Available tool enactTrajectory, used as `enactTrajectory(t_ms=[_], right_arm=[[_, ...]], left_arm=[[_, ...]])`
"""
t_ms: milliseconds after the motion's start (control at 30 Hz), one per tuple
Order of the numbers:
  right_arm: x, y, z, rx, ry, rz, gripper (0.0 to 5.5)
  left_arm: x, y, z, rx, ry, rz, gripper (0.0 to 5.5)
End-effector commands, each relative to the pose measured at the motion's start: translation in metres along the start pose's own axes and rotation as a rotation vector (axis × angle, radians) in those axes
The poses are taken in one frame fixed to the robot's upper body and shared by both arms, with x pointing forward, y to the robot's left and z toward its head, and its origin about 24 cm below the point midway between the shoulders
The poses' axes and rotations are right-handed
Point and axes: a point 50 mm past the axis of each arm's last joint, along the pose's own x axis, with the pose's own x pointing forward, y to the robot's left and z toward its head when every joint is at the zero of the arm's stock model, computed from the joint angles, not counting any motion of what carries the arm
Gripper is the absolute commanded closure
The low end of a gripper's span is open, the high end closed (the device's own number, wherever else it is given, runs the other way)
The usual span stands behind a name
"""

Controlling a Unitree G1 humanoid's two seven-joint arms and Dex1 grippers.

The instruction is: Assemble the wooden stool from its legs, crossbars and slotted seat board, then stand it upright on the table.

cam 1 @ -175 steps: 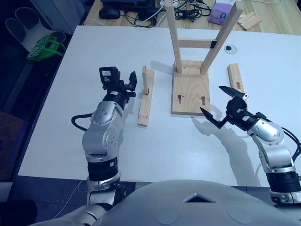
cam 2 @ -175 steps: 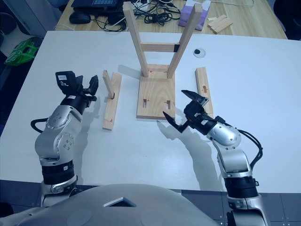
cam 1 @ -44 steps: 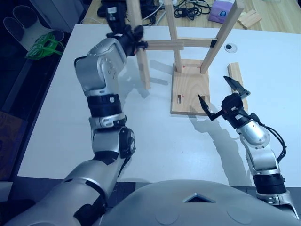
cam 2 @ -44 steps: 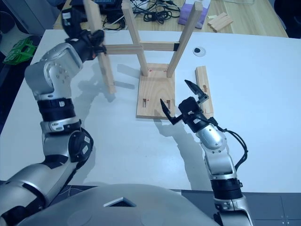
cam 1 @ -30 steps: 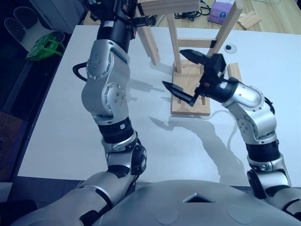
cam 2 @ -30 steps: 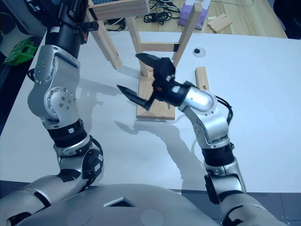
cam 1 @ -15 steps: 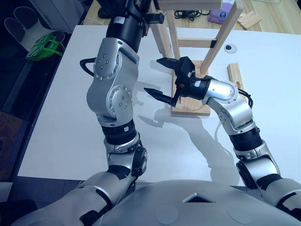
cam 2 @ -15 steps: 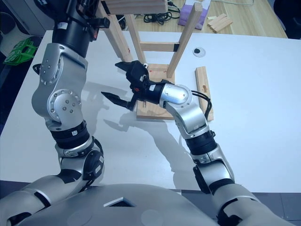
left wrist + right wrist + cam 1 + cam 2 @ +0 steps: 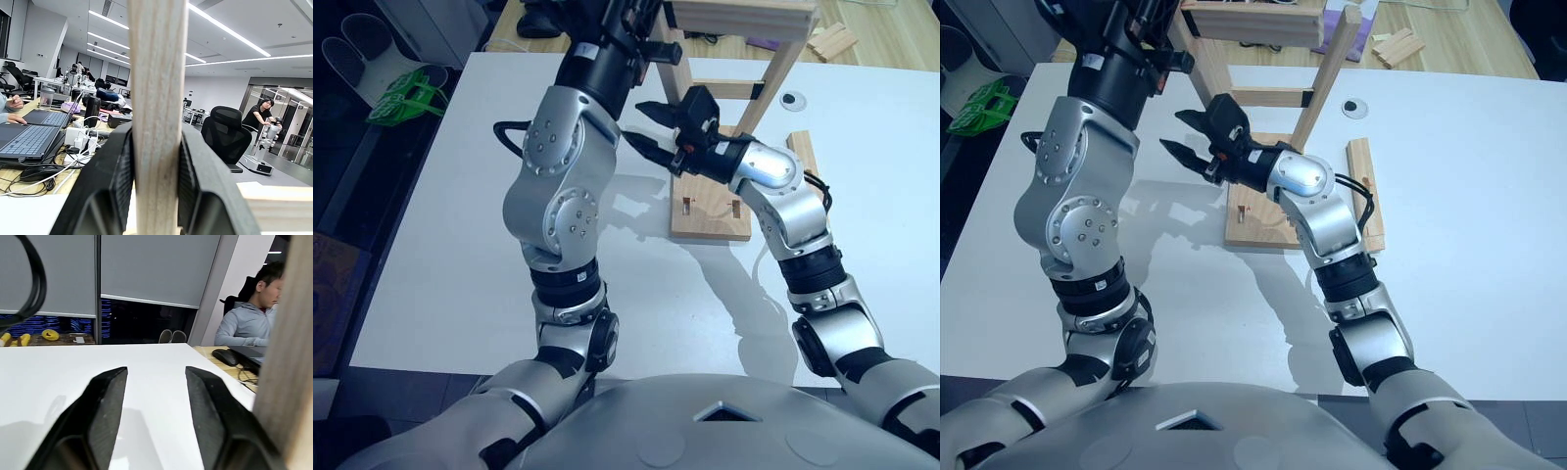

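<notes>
Left claw [image 9: 157, 134], high above the table [image 9: 440, 196], is clamped on one wooden leg [image 9: 156, 73] of a leg-and-crossbar frame [image 9: 744, 15]. Just below it, the right claw [image 9: 651, 129] hangs with fingers spread, holding nothing. Beneath and to that claw's right lies the seat board [image 9: 710, 223], with a second frame [image 9: 769, 88] standing in it. A loose wooden piece [image 9: 1361, 171] lies beside the board.

Your left gripper [image 9: 156, 139] clamps the leg [image 9: 157, 63], which stands straight between both fingers [image 9: 105, 196] and runs on past their tips.
</notes>
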Motion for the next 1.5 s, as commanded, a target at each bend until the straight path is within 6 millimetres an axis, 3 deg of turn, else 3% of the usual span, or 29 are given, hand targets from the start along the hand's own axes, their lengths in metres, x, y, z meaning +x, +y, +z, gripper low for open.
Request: enactTrajectory(t_ms=[33, 300, 500, 600, 800, 1033, 1100, 1233, 1333, 1433, 1500], right_arm=[[-0.002, -0.013, 0.006, -0.033, -0.012, -0.061, 4.03], [-0.007, -0.022, -0.004, -0.035, 0.010, -0.133, 5.45], [-0.011, -0.025, -0.012, -0.028, 0.021, -0.190, 5.50], [-0.019, -0.012, -0.014, -0.027, 0.050, -0.104, 5.50], [-0.073, 0.008, -0.037, -0.046, 0.258, 0.000, 5.50], [-0.141, -0.006, -0.036, -0.099, 0.407, -0.098, 5.50], [-0.171, -0.009, -0.035, -0.110, 0.487, -0.105, 5.50], [-0.208, 0.002, -0.033, -0.080, 0.607, -0.016, 5.50], [-0.208, 0.012, -0.048, -0.088, 0.673, 0.019, 5.50], [-0.190, 0.013, -0.095, -0.079, 0.732, -0.004, 5.50], [-0.190, 0.016, -0.113, -0.058, 0.754, -0.029, 5.50]], left_arm=[[-0.003, 0.001, -0.002, -0.003, 0.022, -0.001, 4.47], [-0.011, 0.001, -0.006, -0.005, 0.060, -0.008, 4.47], [-0.019, 0.002, -0.009, -0.012, 0.091, 0.000, 4.47], [-0.017, 0.007, -0.006, 0.012, 0.085, 0.045, 4.47], [-0.015, 0.018, 0.004, 0.075, 0.107, 0.124, 4.47], [-0.025, 0.012, -0.006, 0.034, 0.176, 0.134, 4.47], [-0.029, 0.011, -0.007, 0.044, 0.193, 0.145, 4.47], [-0.034, 0.012, -0.012, 0.050, 0.219, 0.169, 4.47], [-0.034, 0.015, -0.009, 0.041, 0.212, 0.167, 4.47], [-0.034, 0.016, -0.009, 0.035, 0.216, 0.168, 4.47], [-0.033, 0.014, -0.009, 0.030, 0.220, 0.148, 4.47]])
